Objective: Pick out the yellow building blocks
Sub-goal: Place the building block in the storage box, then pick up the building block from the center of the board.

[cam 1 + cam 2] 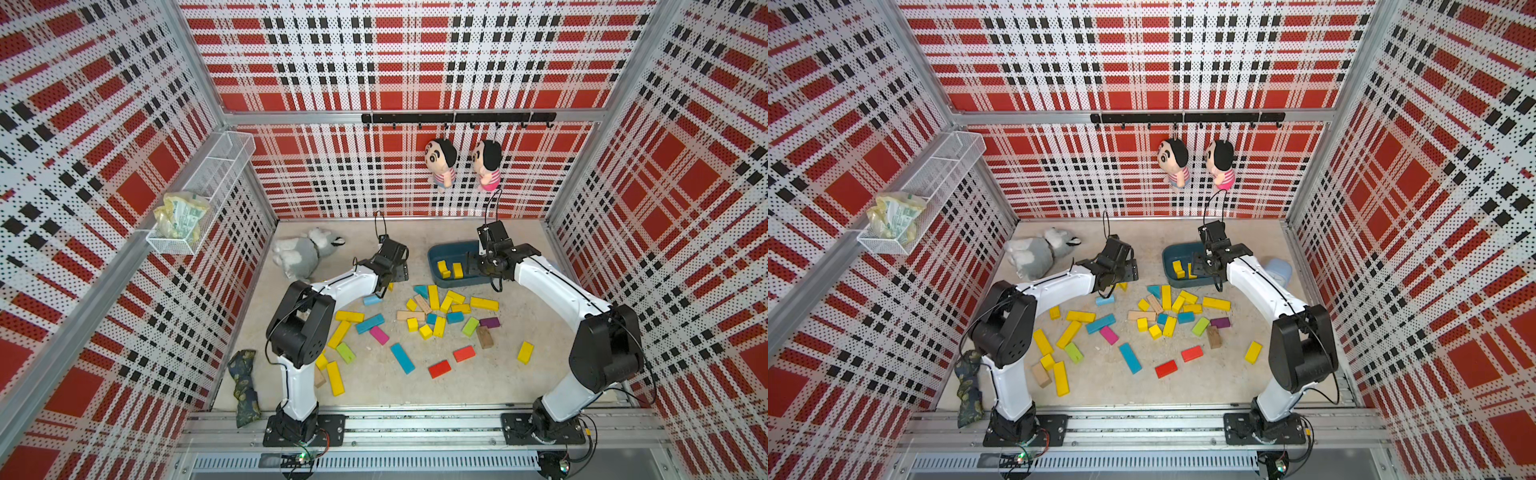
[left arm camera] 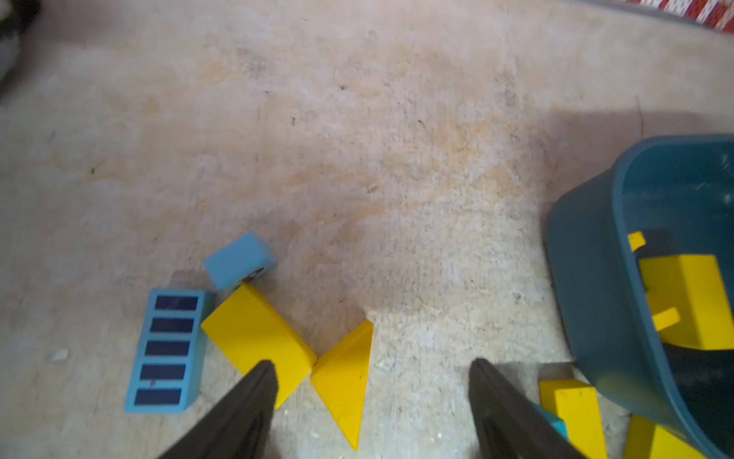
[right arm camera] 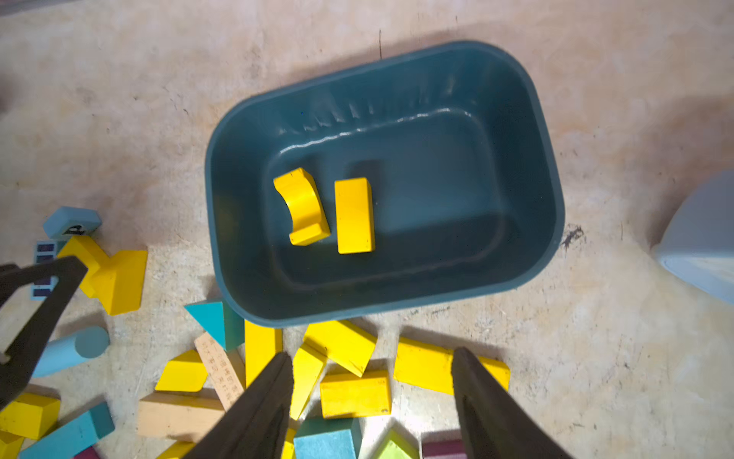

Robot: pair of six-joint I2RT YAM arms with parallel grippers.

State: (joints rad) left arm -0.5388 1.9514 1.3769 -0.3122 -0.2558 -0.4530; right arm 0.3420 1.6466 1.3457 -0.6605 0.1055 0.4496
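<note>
Grey plush toy (image 1: 297,257) is flopped at about 10 o'clock on the floor. Next over, the left gripper (image 2: 372,362) hangs low off the 11 o'clock side of the block pile. Its fingers are spread a good way apart and it's got hold of nothing. Below the gap there's a yellow wedge (image 2: 343,381) lying on the floor, corner to corner with a yellow brick (image 2: 254,337). A striped blue block (image 2: 167,349) sits just beside that brick.

Most of the yellow building blocks (image 1: 433,297) are out on the floor, mixed in with blue, red, green, pink and tan ones. There's a thick clump dead centre, a long bar (image 1: 335,378) with a couple more down at 7 o'clock by the left arm's base, and one loner (image 1: 525,352) out at 4 o'clock.

The teal bin (image 1: 451,250) sits at 1 o'clock, with the clump right up against its near wall. Two yellows are inside it, an arch (image 3: 302,206) and a short block (image 3: 354,214), side by side on the bottom.

The right gripper (image 3: 370,353) hovers around the bin's near side, with jaws wide and empty.
</note>
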